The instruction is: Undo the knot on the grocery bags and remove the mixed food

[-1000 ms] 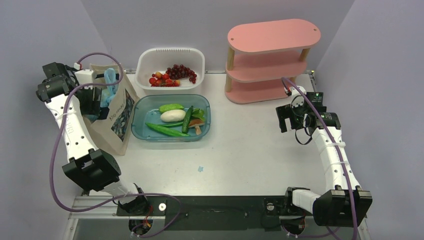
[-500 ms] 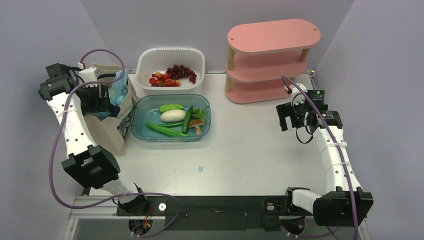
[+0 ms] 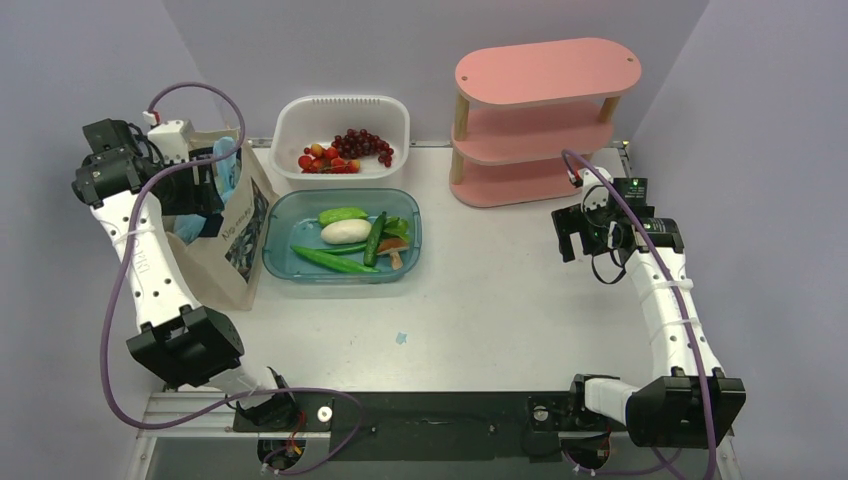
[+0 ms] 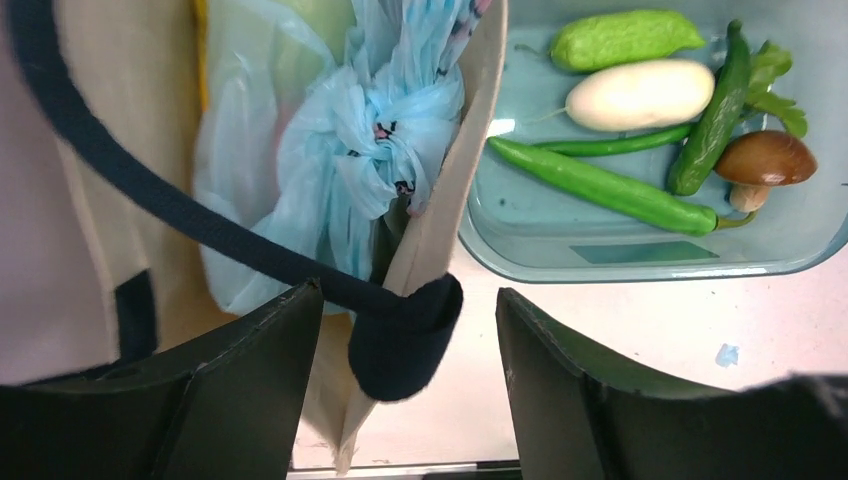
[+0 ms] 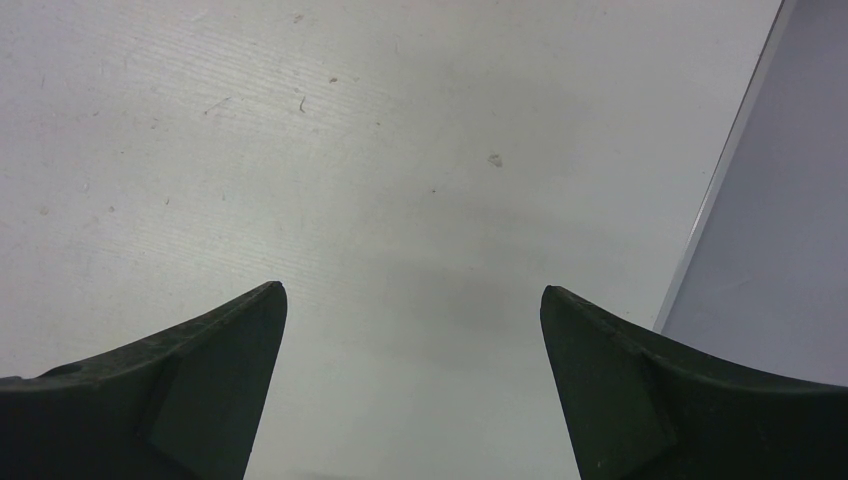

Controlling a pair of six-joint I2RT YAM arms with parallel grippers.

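Note:
A beige canvas tote [image 3: 232, 255] stands at the table's left, with a thin light blue plastic bag [image 4: 330, 170] tucked inside it. That bag's knot [image 4: 390, 120] is a bunched blue lump near the tote's right wall [image 4: 455, 190]. The mixed food is hidden inside the bags. My left gripper [image 4: 410, 290] hovers open over the tote's mouth [image 3: 215, 175]. The tote's navy handle [image 4: 405, 340] crosses the left fingertip and ends between the fingers, with a gap to the right finger. My right gripper [image 5: 412, 290] hangs open over bare table at the right [image 3: 572, 235].
A clear teal tub [image 3: 290, 268] with green vegetables, a white oval one and a mushroom sits right of the tote. A white slotted basket [image 3: 290, 125] with grapes stands behind it. A pink three-tier shelf [image 3: 545, 75] is at the back right. A blue scrap [image 3: 401, 338] lies mid-table.
My left wrist swung right over the tote's mouth, then back left, and the tote's top swayed with it. The right arm has not moved.

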